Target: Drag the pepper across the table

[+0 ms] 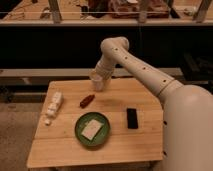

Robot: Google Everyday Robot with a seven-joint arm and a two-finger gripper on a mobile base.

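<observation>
Front of the table first: the green plate sits near the front edge with a pale square piece lying in it. Off to its right, apart from it, a black slab lies flat on the planks. Over on the left, a little row of white pieces. Now the one that matters: the pepper, small and dark red, lies angled just beyond the plate, with nothing touching it. Behind it and a touch to the right hangs the gripper, pointing down over the far part of the table, near the pepper but clear of it. Open or closed, I can't tell from here. The white arm arches in from the right. I'd call this the approach: no contact, no drag begun. Next, as I read it, the gripper must drop to the pepper, settle against it, then sweep it over bare wood, clear of the plate.
</observation>
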